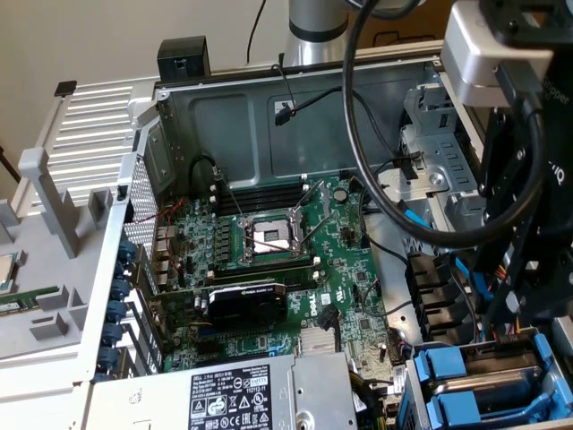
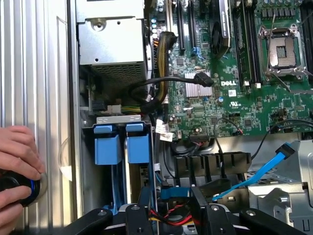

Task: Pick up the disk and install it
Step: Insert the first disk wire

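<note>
My claw (image 2: 173,203) over drive bay (image 1: 421,381), 4 o'clock from motherboard (image 1: 269,269) in exterior view; grip: cannot tell. 2 blue-railed units seated side by side there; disk (image 2: 139,147) likely 1 of them, so install probably near finished, seating unconfirmed

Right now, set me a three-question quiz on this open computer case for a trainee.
1. True or false: no cooler sits on the CPU socket.
2. What colour are the drive-bay tabs? A red, B blue, C green.
3. In the exterior view, which lies nearer the power supply box: the graphics card or the CPU socket?
Key: 1 true; 2 B; 3 the graphics card.
</note>
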